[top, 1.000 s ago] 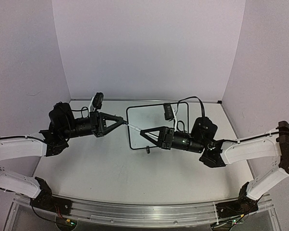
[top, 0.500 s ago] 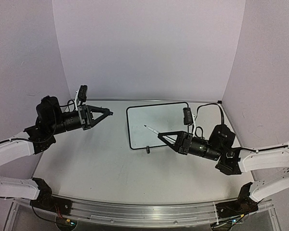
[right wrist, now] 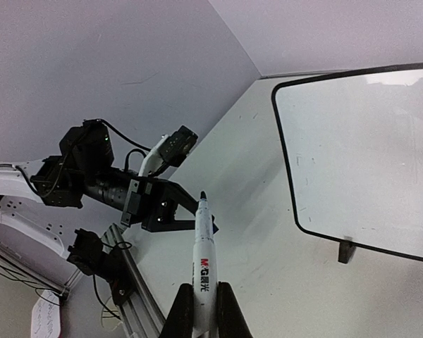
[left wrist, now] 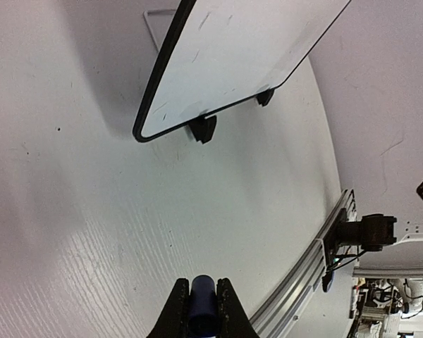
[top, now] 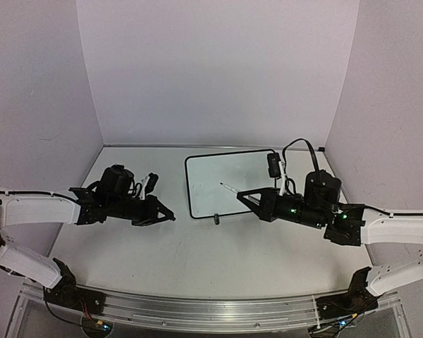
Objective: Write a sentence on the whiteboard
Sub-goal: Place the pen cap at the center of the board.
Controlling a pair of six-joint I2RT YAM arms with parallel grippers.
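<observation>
Dropped low now, my left jaws clench the cap [left wrist: 201,310]; right jaws grip the marker [top: 230,188], tip facing the whiteboard [top: 211,176].

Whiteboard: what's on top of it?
No writing shows on the whiteboard, only faint specks. The marker in the right gripper hangs over it; the wrist camera hides its far right corner.
</observation>
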